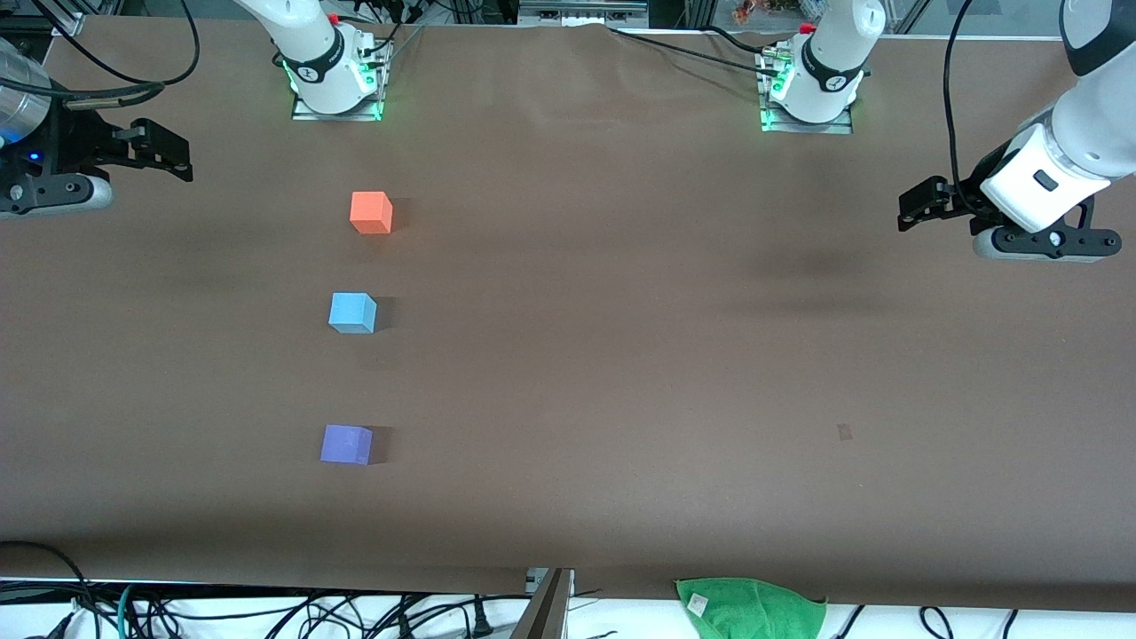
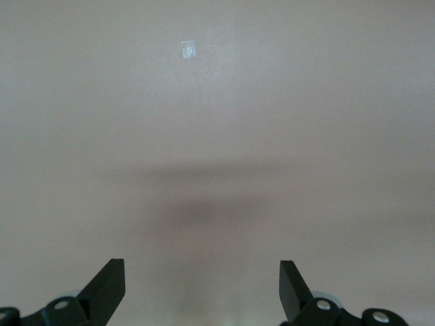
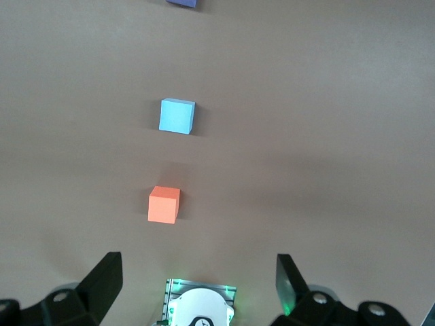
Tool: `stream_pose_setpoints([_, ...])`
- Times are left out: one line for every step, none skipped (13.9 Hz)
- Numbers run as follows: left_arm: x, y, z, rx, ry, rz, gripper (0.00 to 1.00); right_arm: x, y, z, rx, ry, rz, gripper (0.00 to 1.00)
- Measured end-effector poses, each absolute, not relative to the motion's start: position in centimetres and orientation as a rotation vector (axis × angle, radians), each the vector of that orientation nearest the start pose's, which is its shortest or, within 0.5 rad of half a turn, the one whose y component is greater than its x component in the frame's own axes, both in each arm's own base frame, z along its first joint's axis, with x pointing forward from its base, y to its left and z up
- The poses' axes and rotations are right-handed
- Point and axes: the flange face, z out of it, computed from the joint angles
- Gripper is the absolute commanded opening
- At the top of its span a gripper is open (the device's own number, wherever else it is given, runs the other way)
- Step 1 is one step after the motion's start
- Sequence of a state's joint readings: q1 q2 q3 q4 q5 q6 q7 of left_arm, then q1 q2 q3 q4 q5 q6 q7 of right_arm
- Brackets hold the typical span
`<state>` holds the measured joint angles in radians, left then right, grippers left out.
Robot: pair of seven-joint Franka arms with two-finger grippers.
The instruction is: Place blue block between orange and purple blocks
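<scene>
The blue block [image 1: 352, 312] sits on the brown table [image 1: 621, 355], in a line between the orange block [image 1: 371, 213], which is farther from the front camera, and the purple block [image 1: 346, 444], which is nearer. All three stand apart, toward the right arm's end. The right wrist view shows the blue block [image 3: 177, 116], the orange block [image 3: 164, 204] and an edge of the purple block [image 3: 182, 3]. My right gripper [image 1: 177, 155] is open and empty, up in the air at the table's end, also seen in its wrist view [image 3: 199, 268]. My left gripper [image 1: 914, 209] is open and empty over bare table [image 2: 202, 272].
The right arm's base [image 1: 333, 80] and the left arm's base [image 1: 812, 89] stand along the table's edge farthest from the front camera. A green cloth [image 1: 750, 603] lies at the nearest edge. A small pale mark [image 1: 844, 432] is on the table, also in the left wrist view [image 2: 188, 49].
</scene>
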<state>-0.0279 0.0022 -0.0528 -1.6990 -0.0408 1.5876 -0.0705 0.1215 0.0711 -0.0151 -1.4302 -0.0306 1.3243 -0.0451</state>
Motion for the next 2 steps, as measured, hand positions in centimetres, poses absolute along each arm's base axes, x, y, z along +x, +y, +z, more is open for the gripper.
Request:
stream_pose_setpoints([54.78,-4.86,56.45,-3.168,0.011,0.185,1.0,54.72,5.48,63.06,-3.158,-0.232,0.279,1.0])
stream_pose_setpoints([54.78,-4.86,56.45,-3.168,0.011,0.185,1.0,54.72,5.47,63.05,-3.158,-0.231,0.279,1.0])
